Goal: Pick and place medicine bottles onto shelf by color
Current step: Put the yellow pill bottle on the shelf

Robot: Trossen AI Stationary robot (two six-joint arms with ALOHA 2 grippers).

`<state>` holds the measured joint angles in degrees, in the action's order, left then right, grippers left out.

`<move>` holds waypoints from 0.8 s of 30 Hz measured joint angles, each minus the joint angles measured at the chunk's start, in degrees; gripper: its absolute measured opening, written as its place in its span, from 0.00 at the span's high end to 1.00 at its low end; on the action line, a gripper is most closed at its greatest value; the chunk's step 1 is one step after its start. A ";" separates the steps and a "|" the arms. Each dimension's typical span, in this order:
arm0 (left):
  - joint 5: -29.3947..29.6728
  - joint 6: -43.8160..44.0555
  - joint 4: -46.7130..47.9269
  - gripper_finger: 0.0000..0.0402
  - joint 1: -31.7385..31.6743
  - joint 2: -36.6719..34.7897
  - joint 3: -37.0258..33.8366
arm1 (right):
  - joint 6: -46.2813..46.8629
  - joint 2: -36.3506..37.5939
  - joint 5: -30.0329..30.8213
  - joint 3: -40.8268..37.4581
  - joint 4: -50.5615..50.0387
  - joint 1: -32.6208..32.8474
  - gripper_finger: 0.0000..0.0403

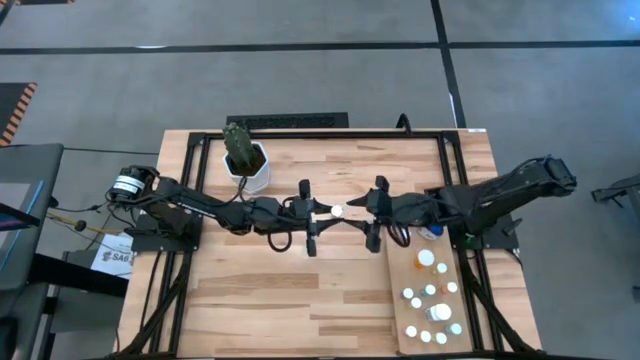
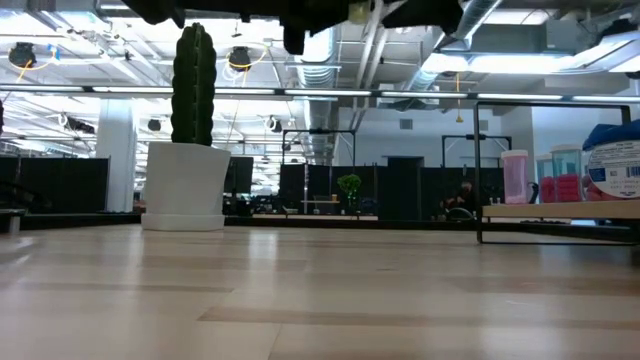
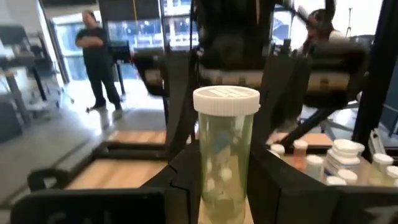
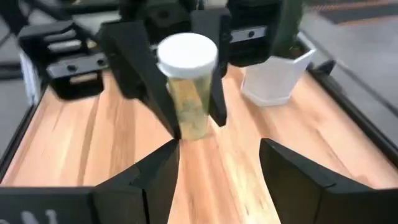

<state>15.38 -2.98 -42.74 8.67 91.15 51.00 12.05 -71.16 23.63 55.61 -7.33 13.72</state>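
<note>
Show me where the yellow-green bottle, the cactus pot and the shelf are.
yellow-green bottle (image 3: 226, 155): left wrist view, on its clear body below the white cap.
cactus pot (image 2: 186, 185): low view, on the white pot's front wall.
shelf (image 1: 410, 275): high view, on bare plywood.

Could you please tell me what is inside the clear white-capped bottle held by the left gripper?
The clear white-capped bottle shows pale, blurred contents; the left gripper covers only part of its sides.

Bare planks lie open at six o'clock on the table (image 1: 270, 300). The cactus pot (image 1: 247, 160) blocks eleven o'clock. Medicine bottles (image 1: 432, 305) crowd the shelf (image 1: 400, 340) at four o'clock.
</note>
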 joint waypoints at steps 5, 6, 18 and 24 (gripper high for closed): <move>0.04 5.23 7.03 0.82 0.00 0.08 -0.11 | 0.24 -2.27 -5.98 8.80 -10.86 0.00 0.39; 0.03 5.90 7.98 0.82 0.00 0.09 -0.16 | 0.20 -3.17 -7.18 10.01 -11.30 0.00 0.39; 0.35 7.49 12.22 0.82 2.38 0.02 -0.15 | -2.03 -11.67 -10.19 17.58 -16.02 -0.26 0.39; 2.86 6.92 11.69 0.82 3.83 0.02 -0.15 | -2.18 -11.53 -10.51 17.93 -16.08 -0.42 0.39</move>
<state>18.24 3.94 -31.05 12.50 91.18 50.85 9.87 -82.68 13.13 73.54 -23.41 13.30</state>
